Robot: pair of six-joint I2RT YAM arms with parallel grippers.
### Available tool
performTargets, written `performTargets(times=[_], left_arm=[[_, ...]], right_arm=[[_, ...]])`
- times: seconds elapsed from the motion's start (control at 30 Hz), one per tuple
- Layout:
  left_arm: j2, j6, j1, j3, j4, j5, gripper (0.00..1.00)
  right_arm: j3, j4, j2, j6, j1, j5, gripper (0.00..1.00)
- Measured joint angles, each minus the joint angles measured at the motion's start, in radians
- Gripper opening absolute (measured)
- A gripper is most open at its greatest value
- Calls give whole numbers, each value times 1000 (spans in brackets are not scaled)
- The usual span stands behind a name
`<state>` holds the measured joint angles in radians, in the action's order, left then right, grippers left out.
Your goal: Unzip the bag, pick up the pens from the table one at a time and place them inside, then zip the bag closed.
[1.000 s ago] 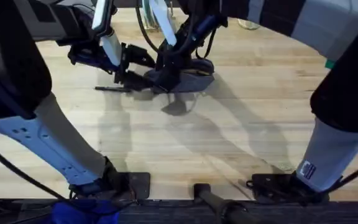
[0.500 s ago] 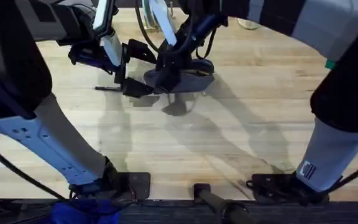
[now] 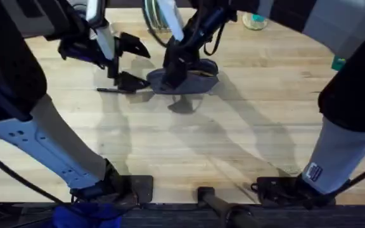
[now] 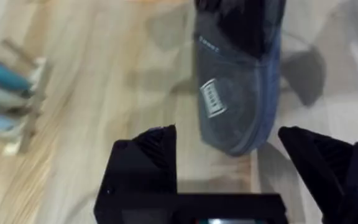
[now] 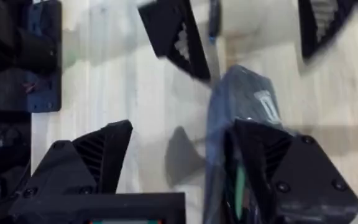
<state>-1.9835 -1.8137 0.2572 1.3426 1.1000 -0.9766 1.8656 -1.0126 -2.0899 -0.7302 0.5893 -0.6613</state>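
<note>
Overhead: bag (image 3: 185, 79) lies far mid-table (image 3: 233, 139); right gripper (image 3: 175, 71) hovers open above it.

Left wrist: left gripper (image 4: 229, 155) wide open, empty, just short of the bag's end.

Right wrist: right jaws parted, one finger (image 5: 284, 168) over the bag's opening; a green item visible inside.

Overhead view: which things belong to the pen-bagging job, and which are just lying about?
Job:
- blue-grey fabric pencil pouch
- slim black stick pen beside it
- light wooden plank table
- left end effector, open
- right end effector, open, at the pouch

Lying about:
- small teal object at the table's far edge
- small green item on the right
</note>
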Motion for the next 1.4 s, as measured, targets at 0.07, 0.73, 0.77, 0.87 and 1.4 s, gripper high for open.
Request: performTargets(times=[0.07,0.73,0.77,0.87,1.4], left_arm=[[0,23,17,24,0,12,995],[0,537,50,302,-53,331,996],[0,565,50,302,-64,344,996],[0,644,50,302,-98,379,996],[246,958,-182,302,-162,572,996]], right_arm=[[0,-1,1,13,-27,5,997],[0,17,61,178,-186,19,996],[0,17,66,183,-190,19,996],[0,11,94,196,-207,19,996],[5,-196,227,214,-334,36,997]])
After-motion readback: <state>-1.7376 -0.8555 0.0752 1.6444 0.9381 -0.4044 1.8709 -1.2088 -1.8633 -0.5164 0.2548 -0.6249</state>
